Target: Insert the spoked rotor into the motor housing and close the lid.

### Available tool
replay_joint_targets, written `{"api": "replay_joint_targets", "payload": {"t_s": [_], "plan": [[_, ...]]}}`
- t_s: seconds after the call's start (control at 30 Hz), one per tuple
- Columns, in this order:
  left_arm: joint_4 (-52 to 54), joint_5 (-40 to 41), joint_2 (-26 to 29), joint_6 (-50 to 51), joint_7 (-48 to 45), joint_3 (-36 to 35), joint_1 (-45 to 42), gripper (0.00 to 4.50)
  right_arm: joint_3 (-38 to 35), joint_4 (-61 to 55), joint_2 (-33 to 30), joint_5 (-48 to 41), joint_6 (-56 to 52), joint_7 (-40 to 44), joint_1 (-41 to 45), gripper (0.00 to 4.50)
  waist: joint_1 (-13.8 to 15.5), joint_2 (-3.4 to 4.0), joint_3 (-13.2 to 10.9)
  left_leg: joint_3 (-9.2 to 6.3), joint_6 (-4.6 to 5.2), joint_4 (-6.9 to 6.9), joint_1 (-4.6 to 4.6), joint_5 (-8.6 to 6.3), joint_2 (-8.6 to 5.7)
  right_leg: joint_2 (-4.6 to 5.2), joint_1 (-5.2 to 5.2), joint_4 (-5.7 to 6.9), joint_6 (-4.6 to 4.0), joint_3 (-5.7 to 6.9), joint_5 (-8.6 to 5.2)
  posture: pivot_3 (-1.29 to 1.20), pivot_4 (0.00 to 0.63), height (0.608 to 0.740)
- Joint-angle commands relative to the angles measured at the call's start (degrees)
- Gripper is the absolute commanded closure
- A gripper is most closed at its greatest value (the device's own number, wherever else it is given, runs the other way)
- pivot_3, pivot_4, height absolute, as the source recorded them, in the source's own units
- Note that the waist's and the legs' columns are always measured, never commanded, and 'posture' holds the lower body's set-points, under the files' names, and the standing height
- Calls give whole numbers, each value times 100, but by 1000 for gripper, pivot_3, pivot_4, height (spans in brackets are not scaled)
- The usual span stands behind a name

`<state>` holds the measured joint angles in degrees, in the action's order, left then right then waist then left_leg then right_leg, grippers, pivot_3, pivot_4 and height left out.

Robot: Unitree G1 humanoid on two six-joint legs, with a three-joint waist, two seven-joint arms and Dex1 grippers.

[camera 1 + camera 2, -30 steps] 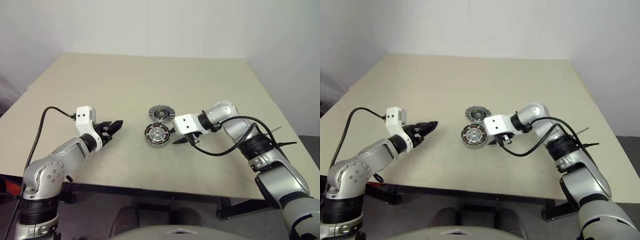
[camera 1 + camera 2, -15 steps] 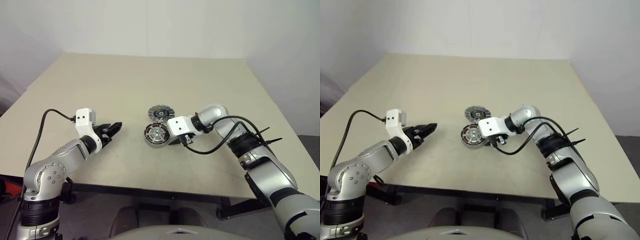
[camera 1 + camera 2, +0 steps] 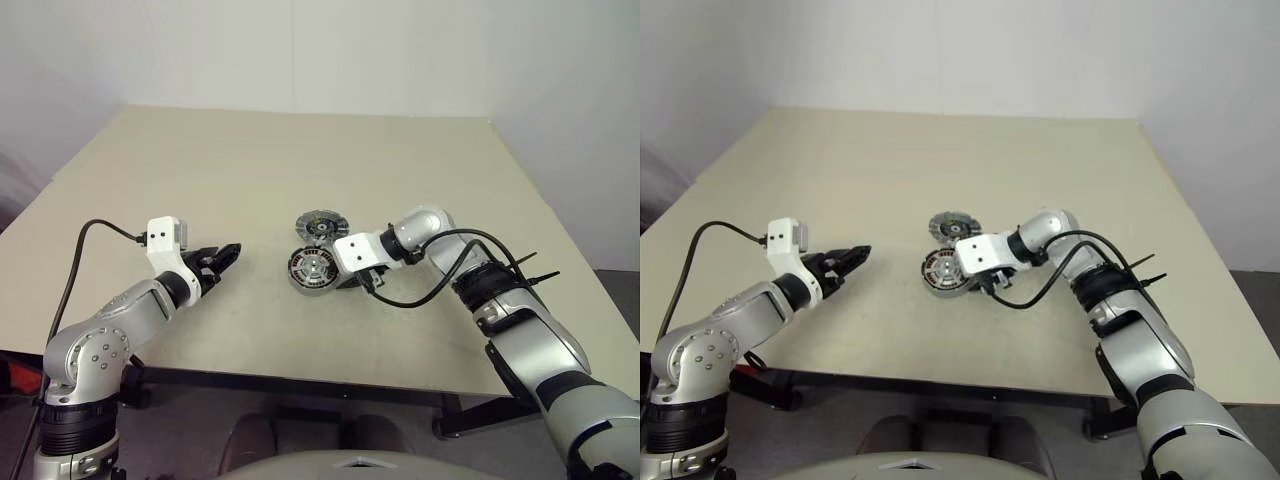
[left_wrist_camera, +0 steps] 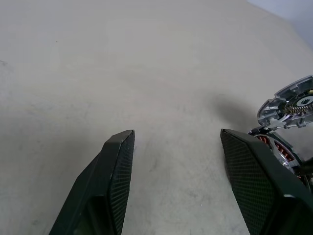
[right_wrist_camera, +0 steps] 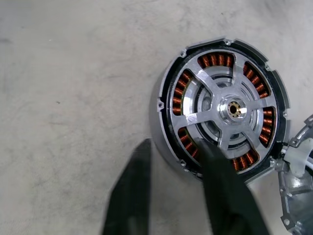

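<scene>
- Head views: beige bench (image 3: 250, 170) against a plain white wall. The motor housing (image 3: 314, 268) lies flat near the bench's middle; copper windings show, and silver spokes lie across them inside the rim. The lid (image 3: 320, 226) lies just beyond it, segmented silver rim up, nearly touching.
- Left hand (image 3: 228, 254) sits well apart on the housing's left, empty.
- Right hand (image 3: 350, 281) sits at the housing's right edge.
- Left wrist view: fingers (image 4: 115, 171) spread wide over bare bench, holding nothing; housing and lid at the frame edge.
- Right wrist view: right hand's fingers (image 5: 222, 186) stand narrowly apart astride the housing's rim, one over the windings, one outside the wall. Whether they pinch it, cannot tell.
</scene>
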<state>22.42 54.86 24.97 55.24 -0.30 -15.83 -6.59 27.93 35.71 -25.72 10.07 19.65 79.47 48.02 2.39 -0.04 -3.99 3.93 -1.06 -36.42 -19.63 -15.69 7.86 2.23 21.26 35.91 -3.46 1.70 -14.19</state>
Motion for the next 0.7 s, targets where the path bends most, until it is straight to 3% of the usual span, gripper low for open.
{"api": "replay_joint_targets", "payload": {"t_s": [0.03, 0.7], "plan": [[152, -44, 6, -36, -6, -121, -52, 1482, 32, -183, -36, 48, 150, 43, 75, 3184, 1, 0, 0, 0, 0, 0, 0, 0, 0, 0, 0, 0, 0, 0, 0, 0, 0, 740], [212, -217, -234, -46, -21, -20, -41, 1482, 597, 231, 220, 809, 920, 82, 745, 3184, -38, -3, 1, 1, 0, 0, 7, 1, 4, -2, -1, 6, -8, 0, 4, 0, 0, 740]]}}
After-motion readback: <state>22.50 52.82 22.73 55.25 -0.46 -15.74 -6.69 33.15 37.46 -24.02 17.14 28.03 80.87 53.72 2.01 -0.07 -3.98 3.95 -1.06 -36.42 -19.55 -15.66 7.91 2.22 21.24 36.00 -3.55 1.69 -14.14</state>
